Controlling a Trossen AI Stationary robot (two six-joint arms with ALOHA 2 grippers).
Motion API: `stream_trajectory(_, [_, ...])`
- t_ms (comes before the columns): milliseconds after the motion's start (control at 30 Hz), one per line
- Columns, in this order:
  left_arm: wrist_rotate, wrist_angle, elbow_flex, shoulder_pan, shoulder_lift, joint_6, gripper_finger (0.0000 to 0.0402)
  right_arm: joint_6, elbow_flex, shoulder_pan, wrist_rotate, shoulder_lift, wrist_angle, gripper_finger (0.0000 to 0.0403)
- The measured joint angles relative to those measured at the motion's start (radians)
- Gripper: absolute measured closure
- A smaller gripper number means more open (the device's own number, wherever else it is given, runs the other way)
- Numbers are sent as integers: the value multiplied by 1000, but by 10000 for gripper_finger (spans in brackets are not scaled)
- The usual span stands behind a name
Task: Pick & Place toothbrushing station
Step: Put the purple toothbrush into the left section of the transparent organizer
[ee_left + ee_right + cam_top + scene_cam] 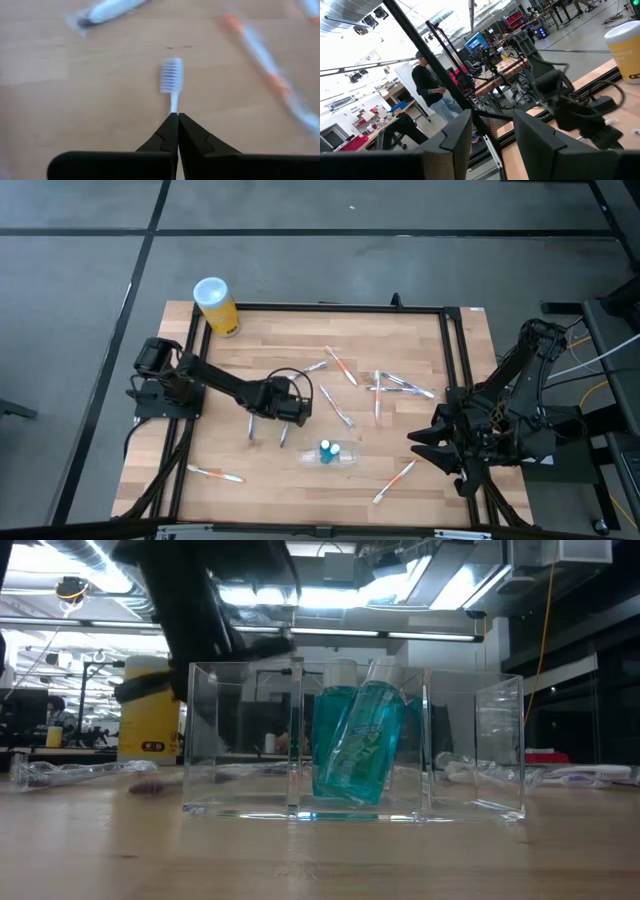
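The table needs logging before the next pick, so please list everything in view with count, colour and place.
Toothbrushes: about ten, white with orange, blue or purple ends, scattered over the wooden table; one pinched at its handle by the left hand.
Clear holder: one, transparent, front centre of the table.
Teal bottles: two, teal with white caps, leaning inside the holder.
Yellow canister: one, white lid, far left corner.
Person: one, dark top, in the room beyond.
Left hand: shut on the toothbrush, table centre.
Right hand: open, waiting at the right edge.
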Motion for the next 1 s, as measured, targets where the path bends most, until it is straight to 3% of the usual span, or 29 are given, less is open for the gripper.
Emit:
stream_trajectory(300, [-26, 12, 3, -100, -33, -67, 401, -4, 0, 0, 19, 0, -5, 254])
stream_trajectory(500, [48, 14, 3, -103, -33, 1, 391, -16, 0, -1, 19, 0, -4, 254])
stream_trajectory(667, [51, -19, 3, -79, -33, 48, 346, -15, 0, -1, 19, 0, -4, 254])
stream_trajectory(867, [134, -30, 4, -47, -4, 133, 282, -11, 0, -1, 19, 0, -4, 254])
stream_trajectory(1000, [177, -20, 4, -39, 42, 153, 262, -11, 0, -1, 19, 0, -1, 254])
